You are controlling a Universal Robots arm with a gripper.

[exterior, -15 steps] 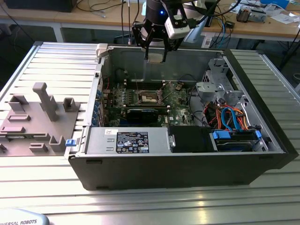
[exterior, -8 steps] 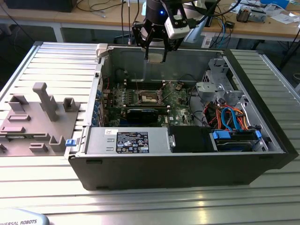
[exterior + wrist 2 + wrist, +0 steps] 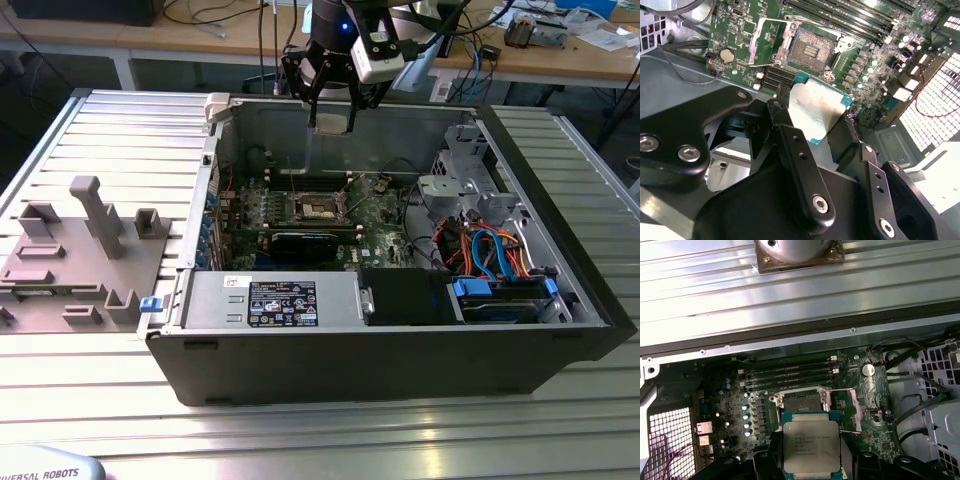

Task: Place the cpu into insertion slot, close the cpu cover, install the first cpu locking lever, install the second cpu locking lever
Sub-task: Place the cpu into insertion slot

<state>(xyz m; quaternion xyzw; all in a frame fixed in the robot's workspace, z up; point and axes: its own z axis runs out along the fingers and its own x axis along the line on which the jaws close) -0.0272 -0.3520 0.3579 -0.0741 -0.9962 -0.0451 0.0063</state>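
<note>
My gripper (image 3: 332, 118) hangs above the inside of the open computer case, shut on the cpu (image 3: 333, 122). The cpu (image 3: 812, 447) is a flat square chip with a silver top and a teal edge. In the second wrist view the cpu (image 3: 815, 107) sits between my black fingers (image 3: 782, 97). Below it, apart from it, the insertion slot (image 3: 801, 402) lies bare on the green motherboard (image 3: 380, 215). It shows as a dark square, the insertion slot (image 3: 810, 47), and the cpu cover (image 3: 760, 42) stands swung open at its side. In the exterior view the insertion slot (image 3: 318, 207) is at the board's middle.
The case (image 3: 400, 350) lies on its side on a ribbed metal table (image 3: 120, 130). Inside are a power supply (image 3: 270, 300), a black card (image 3: 305, 245) and a drive cage with blue and orange cables (image 3: 490, 255). A grey fixture (image 3: 80, 250) stands at the exterior view's left.
</note>
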